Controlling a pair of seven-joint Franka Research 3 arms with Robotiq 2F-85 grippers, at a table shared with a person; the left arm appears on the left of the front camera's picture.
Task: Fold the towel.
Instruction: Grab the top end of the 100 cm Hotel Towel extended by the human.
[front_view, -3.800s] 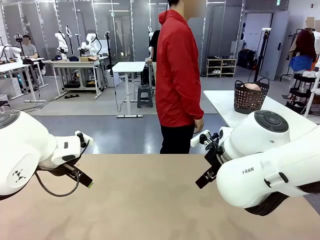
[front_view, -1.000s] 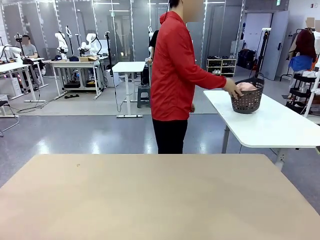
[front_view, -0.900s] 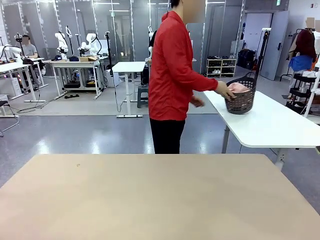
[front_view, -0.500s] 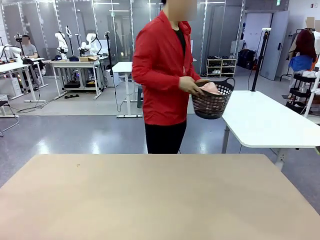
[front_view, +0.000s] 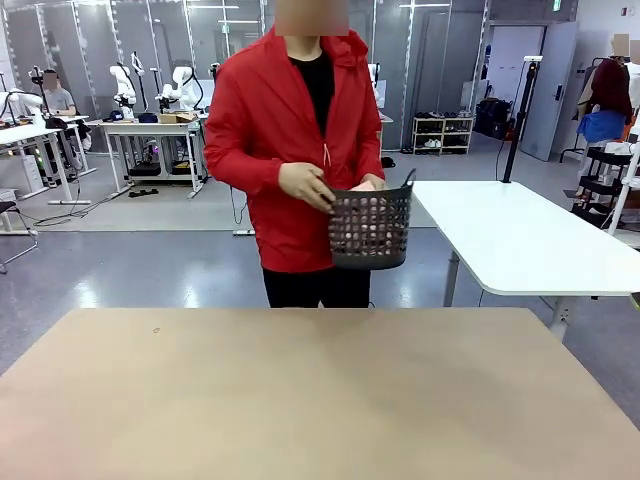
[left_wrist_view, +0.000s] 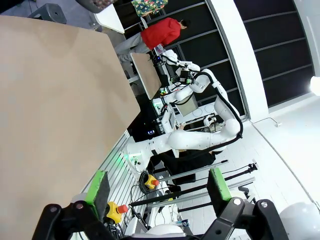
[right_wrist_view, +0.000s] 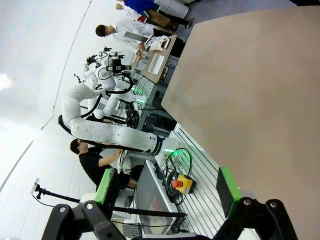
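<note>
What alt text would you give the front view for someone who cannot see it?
A person in a red jacket stands at the far side of a tan table, holding a black perforated basket at waist height.

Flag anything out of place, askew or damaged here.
Nothing looks spilled or damaged. One thing is off for folding: the towel is bunched inside the black basket, pink showing through its holes, and a person's hand holds that basket in the air at the table's far side. The left gripper and right gripper are open.
</note>
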